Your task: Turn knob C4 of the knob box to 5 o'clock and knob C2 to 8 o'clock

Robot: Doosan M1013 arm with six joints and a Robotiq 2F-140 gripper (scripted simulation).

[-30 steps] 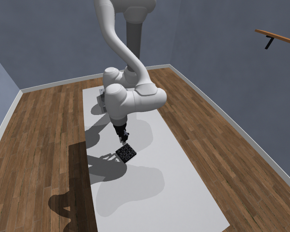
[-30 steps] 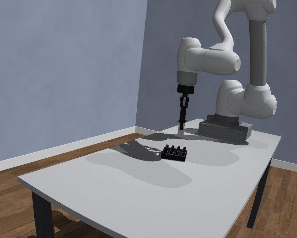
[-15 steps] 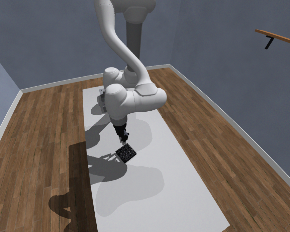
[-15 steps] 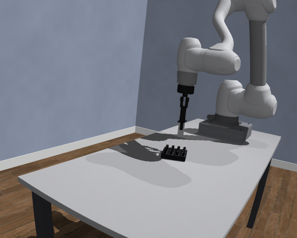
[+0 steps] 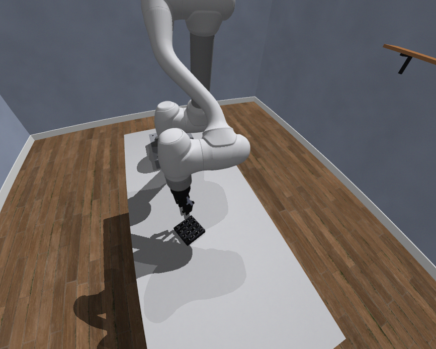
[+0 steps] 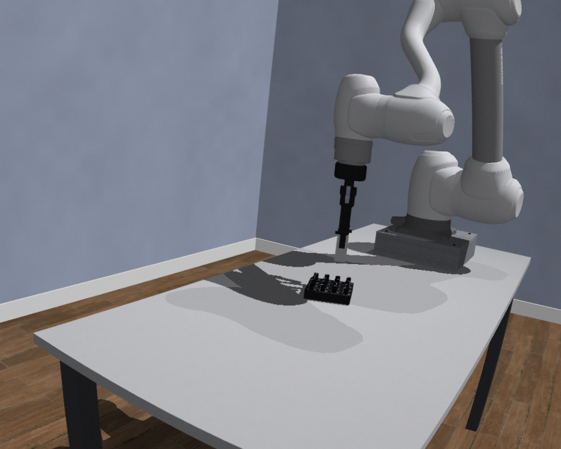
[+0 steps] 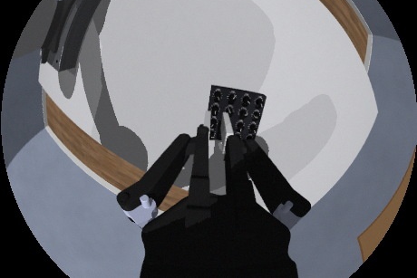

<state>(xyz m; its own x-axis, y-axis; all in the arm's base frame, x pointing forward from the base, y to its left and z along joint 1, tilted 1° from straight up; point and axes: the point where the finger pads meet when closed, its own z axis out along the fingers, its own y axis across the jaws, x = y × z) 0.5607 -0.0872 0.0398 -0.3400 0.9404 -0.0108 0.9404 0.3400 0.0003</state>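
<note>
Hovering above the white worktop point(image 5: 267, 296) point(image 6: 213, 382) point(image 7: 181, 46), pointing the end effector point(image 5: 186, 215) point(image 6: 341, 251) point(image 7: 216, 119) downward, keeping a slim gap between its fingertips, pinching nothing! Down below, showing the black knob box point(image 5: 189, 230) point(image 6: 328, 295) point(image 7: 236, 105), knobs up on the worktop, well clear of the fingertips.

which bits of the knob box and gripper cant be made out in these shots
- Printed names on the knob box: too small in every view.
- Where each knob's white line points: too small in the top and exterior views, too coarse to read in the wrist view.
- Knobs at the box's near edge, wrist view: partly hidden by the gripper.
- The box's feet: too small or out of sight in every view.
</note>
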